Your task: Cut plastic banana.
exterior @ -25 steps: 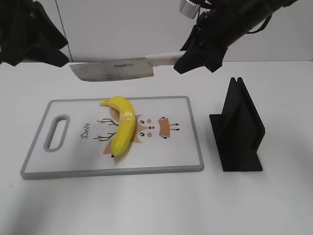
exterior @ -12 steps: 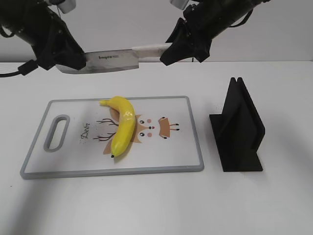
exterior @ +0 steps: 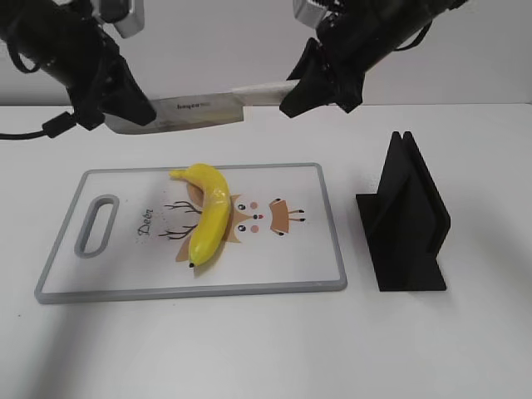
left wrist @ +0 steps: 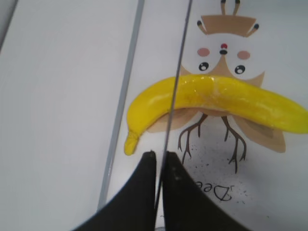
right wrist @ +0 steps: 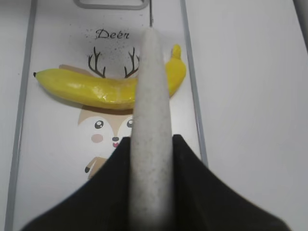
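Observation:
The plastic banana [exterior: 209, 218] lies on the cutting board [exterior: 208, 291], bright yellow, its dark tip toward the front. A cleaver [exterior: 199, 106] hangs level in the air behind and above the board. My left gripper [exterior: 135, 112] is shut on the blade's far end; in the left wrist view [left wrist: 158, 156] the thin blade edge [left wrist: 175, 82] runs from between the fingers across the banana [left wrist: 216, 98]. My right gripper [exterior: 293, 97] is shut on the white handle [right wrist: 151, 96], which covers part of the banana [right wrist: 86, 86] below.
A black knife stand [exterior: 405, 220] sits on the white table to the right of the board. The board has a handle slot [exterior: 97, 224] at its left end and a deer print in the middle.
My left arm has come in from the left and closed on the blade's end. The knife has shifted a little left with the right gripper. The banana has not moved.

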You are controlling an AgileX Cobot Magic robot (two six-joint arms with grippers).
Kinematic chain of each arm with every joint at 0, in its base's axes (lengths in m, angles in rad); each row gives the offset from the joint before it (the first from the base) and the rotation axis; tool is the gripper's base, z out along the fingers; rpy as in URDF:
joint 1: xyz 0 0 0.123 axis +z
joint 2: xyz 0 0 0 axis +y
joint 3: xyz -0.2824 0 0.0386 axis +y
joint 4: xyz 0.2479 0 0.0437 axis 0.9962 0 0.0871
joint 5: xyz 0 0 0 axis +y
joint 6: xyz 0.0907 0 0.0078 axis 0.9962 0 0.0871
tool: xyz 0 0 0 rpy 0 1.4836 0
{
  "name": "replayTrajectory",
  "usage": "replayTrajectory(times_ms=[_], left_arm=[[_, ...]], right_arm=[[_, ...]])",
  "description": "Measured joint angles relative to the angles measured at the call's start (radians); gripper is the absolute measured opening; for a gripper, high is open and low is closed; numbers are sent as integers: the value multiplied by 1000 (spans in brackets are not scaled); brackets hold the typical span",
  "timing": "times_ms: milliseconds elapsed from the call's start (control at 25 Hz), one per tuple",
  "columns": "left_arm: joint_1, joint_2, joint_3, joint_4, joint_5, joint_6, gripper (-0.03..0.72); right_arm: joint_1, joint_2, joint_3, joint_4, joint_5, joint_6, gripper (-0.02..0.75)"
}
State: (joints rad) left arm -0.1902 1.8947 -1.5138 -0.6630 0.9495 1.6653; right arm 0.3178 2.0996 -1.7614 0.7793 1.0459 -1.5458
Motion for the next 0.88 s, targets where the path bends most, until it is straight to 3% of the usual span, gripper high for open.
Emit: replayTrajectory(times_ms=[160, 360, 880], left_arm=[[-62, 58, 0, 109, -23, -87, -11], [-112, 206, 0, 136, -59, -143, -15], [-125, 213, -14, 141, -60, -177, -16]], right_arm=[[0, 64, 0, -59, 26, 65, 172], [0, 180, 0, -161, 42, 120, 173], [2, 202, -10, -241, 33, 143, 181]])
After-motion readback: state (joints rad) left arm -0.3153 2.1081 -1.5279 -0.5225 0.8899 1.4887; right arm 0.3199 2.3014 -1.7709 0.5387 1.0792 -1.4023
